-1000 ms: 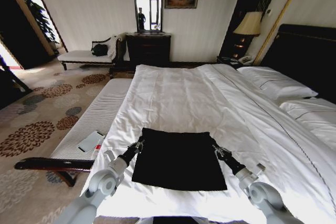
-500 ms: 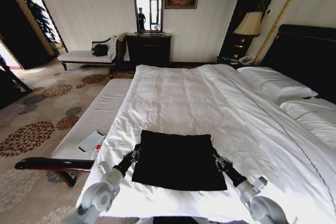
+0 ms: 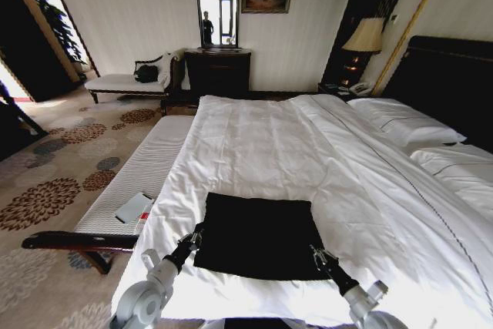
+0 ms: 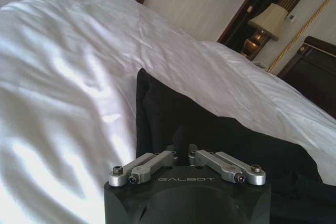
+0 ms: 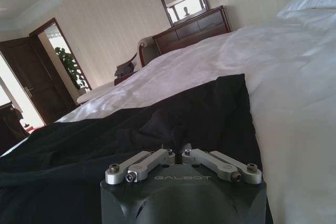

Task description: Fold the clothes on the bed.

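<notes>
The soft black short-sleeved T-shirt [image 3: 260, 236] lies as a roughly square, already doubled panel on the near side of the large white-duveted bed with its dark frame and headboard [image 3: 308, 152], close to the side edge nearest us. Its far edge looks fairly straight in the head view; the near edge runs toward our two arms.

Our left gripper [image 3: 194, 238] sits at the panel's left side, about midway along, and our right gripper [image 3: 318, 256] at the right side, near the opposite near corner. In each wrist view the linkages are drawn inward and a small peak of black cloth rises just ahead of the tool [image 4: 181, 148] [image 5: 176, 148], so we judge both sets of jaws to be clamped on the T-shirt's fabric.

We judge that the risks lie in the grip and the duvet. If either pinch holds only a thin fold, the cloth may slip out on one side and the panel will skew. If the jaws have also caught the white duvet beneath, pulling would drag the bedding along. Uneven travel of the two arms would also twist the edges out of line.

Beside the bed stands a pale cushioned bench [image 3: 142, 171].
</notes>
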